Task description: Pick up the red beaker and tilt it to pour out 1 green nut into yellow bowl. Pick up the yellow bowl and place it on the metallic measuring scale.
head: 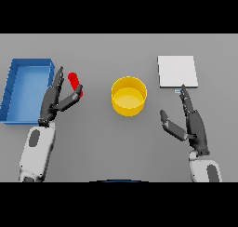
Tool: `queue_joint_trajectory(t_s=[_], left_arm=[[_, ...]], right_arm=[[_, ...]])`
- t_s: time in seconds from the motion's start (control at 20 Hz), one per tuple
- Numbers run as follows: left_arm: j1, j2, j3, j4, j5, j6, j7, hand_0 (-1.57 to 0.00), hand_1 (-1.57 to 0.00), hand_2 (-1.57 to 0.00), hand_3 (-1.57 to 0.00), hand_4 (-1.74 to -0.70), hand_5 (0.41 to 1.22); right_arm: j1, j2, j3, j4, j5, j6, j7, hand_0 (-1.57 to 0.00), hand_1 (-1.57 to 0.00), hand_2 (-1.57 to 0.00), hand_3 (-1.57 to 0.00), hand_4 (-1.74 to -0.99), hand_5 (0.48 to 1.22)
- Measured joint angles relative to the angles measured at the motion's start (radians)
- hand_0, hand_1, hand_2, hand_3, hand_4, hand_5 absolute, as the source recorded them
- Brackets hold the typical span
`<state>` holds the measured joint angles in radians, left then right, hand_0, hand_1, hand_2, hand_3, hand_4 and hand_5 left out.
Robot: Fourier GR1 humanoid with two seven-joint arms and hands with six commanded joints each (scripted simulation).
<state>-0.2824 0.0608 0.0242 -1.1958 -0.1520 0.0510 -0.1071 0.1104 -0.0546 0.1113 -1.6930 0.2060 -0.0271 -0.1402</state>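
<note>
A small red beaker (73, 80) stands on the grey table left of centre. My left hand (52, 103) is right beside it, fingers straight along its left side and thumb reaching under its right side, open. The yellow bowl (128, 96) sits in the middle of the table; I cannot see anything in it. A flat metallic scale (177, 71) lies at the back right. My right hand (193, 123) hovers open in front of the scale, fingertips near its front edge. No green nut is visible.
A blue tray (14, 89) lies at the far left, just behind and beside my left hand. Bare grey table lies between the bowl and each hand.
</note>
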Motion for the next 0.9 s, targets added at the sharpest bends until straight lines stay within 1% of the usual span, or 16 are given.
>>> queue_joint_trajectory(t_s=[0.05, 0.15, 0.25, 0.3, 0.35, 0.4, 0.5, 0.6, 0.65, 0.7, 0.75, 0.8, 0.85, 0.9], left_arm=[[-0.018, -0.005, 0.007, 0.029, 0.002, 0.003, -0.021, 0.0, 0.0, 0.0, 0.0, -1.18, 0.635], [-0.062, -0.003, 0.019, 0.094, -0.001, 0.007, -0.051, 0.0, 0.0, 0.0, 0.0, -1.19, 0.631], [-0.104, -0.006, 0.025, 0.171, -0.019, 0.024, -0.067, 0.0, 0.0, 0.0, 0.0, -1.22, 0.643], [-0.119, -0.01, 0.025, 0.18, -0.023, 0.032, -0.095, 0.0, 0.0, 0.0, 0.0, -1.23, 0.649], [-0.143, -0.008, 0.025, 0.203, -0.032, 0.04, -0.088, 0.0, 0.0, 0.0, 0.0, -1.24, 0.657], [-0.161, -0.017, 0.021, 0.227, -0.046, 0.056, -0.105, 0.0, 0.0, 0.0, 0.0, -1.25, 0.661], [-0.188, -0.021, 0.024, 0.279, -0.057, 0.066, -0.128, 0.0, 0.0, 0.0, 0.0, -1.26, 0.671], [-0.238, -0.014, 0.041, 0.341, -0.058, 0.076, -0.14, 0.0, 0.0, 0.0, 0.0, -1.26, 0.68], [-0.258, -0.015, 0.046, 0.366, -0.058, 0.078, -0.153, 0.0, 0.0, 0.0, 0.0, -1.26, 0.684], [-0.275, -0.014, 0.051, 0.391, -0.061, 0.084, -0.155, 0.0, 0.0, 0.0, 0.0, -1.27, 0.692], [-0.282, -0.021, 0.055, 0.413, -0.061, 0.089, -0.184, 0.0, -0.02, -0.04, 0.0, -1.3, 0.715], [-0.284, -0.031, 0.059, 0.417, -0.058, 0.1, -0.214, -0.09, -0.14, -0.15, -0.05, -1.32, 0.741], [-0.289, -0.037, 0.065, 0.419, -0.053, 0.109, -0.229, -0.32, -0.36, -0.36, -0.22, -1.35, 0.77], [-0.298, -0.04, 0.078, 0.437, -0.049, 0.126, -0.223, -0.57, -0.61, -0.6, -0.42, -1.42, 0.86]], right_arm=[[-0.019, 0.0, -0.005, 0.011, -0.002, -0.002, 0.024, 0.0, 0.0, 0.0, 0.0, -1.239, 0.668], [-0.006, 0.004, 0.001, 0.004, 0.007, -0.008, 0.016, 0.0, 0.0, 0.0, 0.0, -1.247, 0.672], [-0.01, -0.001, -0.003, -0.009, 0.0, -0.004, 0.023, 0.0, 0.0, 0.0, 0.0, -1.247, 0.675], [-0.007, -0.001, -0.001, -0.009, 0.002, -0.004, 0.026, 0.0, 0.0, 0.0, 0.0, -1.247, 0.679], [-0.008, 0.007, 0.006, 0.0, 0.007, -0.003, 0.03, 0.0, 0.0, 0.0, 0.0, -1.25, 0.683], [-0.013, 0.003, 0.002, -0.001, 0.005, -0.003, 0.033, 0.0, 0.0, 0.0, 0.0, -1.257, 0.686], [-0.013, 0.006, 0.001, -0.012, -0.006, 0.0, 0.032, 0.0, 0.0, 0.0, 0.0, -1.267, 0.692], [0.004, -0.001, 0.0, -0.007, -0.003, 0.004, 0.003, 0.0, 0.0, 0.0, 0.0, -1.262, 0.691], [0.01, -0.008, -0.006, -0.018, -0.011, 0.007, 0.005, 0.0, 0.0, 0.0, 0.0, -1.261, 0.69], [0.019, -0.002, 0.003, -0.018, -0.002, 0.005, 0.007, 0.0, 0.0, 0.0, 0.0, -1.265, 0.691], [0.01, 0.0, -0.001, -0.021, -0.008, 0.004, 0.015, 0.0, 0.0, 0.0, 0.0, -1.259, 0.691], [0.004, 0.0, -0.001, -0.017, 0.004, -0.006, 0.026, 0.0, 0.0, 0.0, 0.0, -1.255, 0.691], [0.005, -0.006, -0.004, -0.017, 0.003, -0.003, 0.027, 0.0, 0.0, 0.0, 0.0, -1.252, 0.69], [0.002, 0.0, -0.001, -0.008, 0.009, -0.009, 0.022, 0.0, 0.0, 0.0, 0.0, -1.247, 0.688]])
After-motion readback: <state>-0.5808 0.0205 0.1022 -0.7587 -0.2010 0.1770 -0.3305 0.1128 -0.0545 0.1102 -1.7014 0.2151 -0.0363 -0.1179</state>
